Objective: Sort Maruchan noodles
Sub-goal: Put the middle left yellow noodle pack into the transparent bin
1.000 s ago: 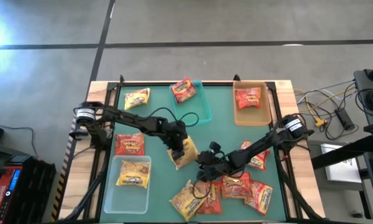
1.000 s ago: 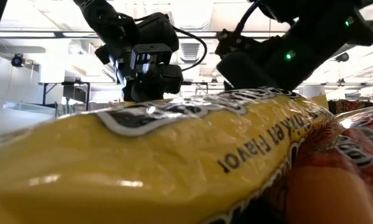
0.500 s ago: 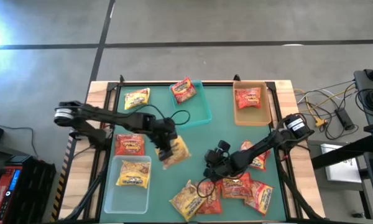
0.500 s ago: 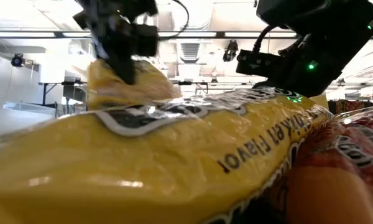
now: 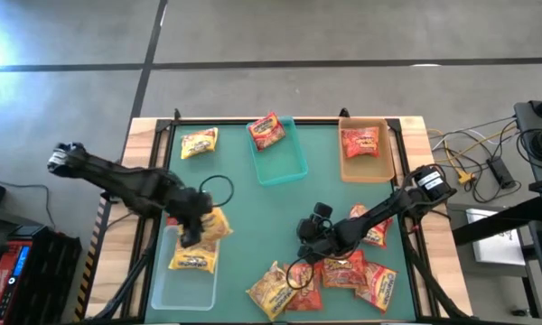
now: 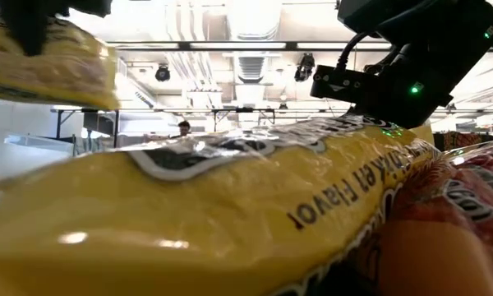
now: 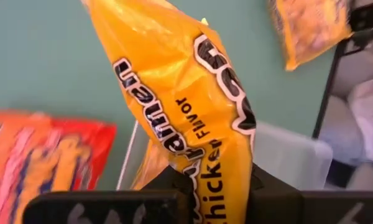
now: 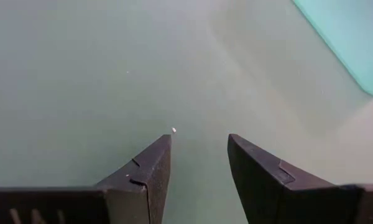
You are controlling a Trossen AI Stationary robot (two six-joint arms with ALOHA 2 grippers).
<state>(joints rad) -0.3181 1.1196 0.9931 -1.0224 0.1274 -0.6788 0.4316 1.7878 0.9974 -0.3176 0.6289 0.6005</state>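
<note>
My left gripper point(image 5: 197, 228) is shut on a yellow Maruchan noodle packet point(image 5: 216, 222) and holds it in the air over the far right corner of the clear bin point(image 5: 167, 287). That bin holds another yellow packet point(image 5: 191, 262). My right gripper point(image 8: 199, 149) stands open over bare green mat at mid table point(image 5: 305, 239), with nothing between its fingers. A red packet point(image 5: 267, 132) lies in the teal bin point(image 5: 294, 162), and another red one point(image 5: 360, 143) lies in the tan bin point(image 5: 382, 171). Several yellow and red packets point(image 5: 330, 275) lie heaped near the front edge. My left gripper pinches one end of the yellow packet point(image 7: 219, 177) between its two fingers. The fingers slant down from the table's left side. The rest of the packet sticks out past the fingertips, lifted clear of mat and bin point(image 6: 53, 62).
A red packet point(image 5: 176, 213) lies on the mat beside the left arm, and a yellow one point(image 5: 199, 143) lies at the far left. One big yellow packet point(image 6: 230, 214) fills the low view's foreground. Bare mat lies between the bins and the heap.
My left gripper has picked the yellow packet up from the middle of the mat. It has carried the packet up and toward the table's left edge, as far as the clear bin. The packet is now clear of the table.
</note>
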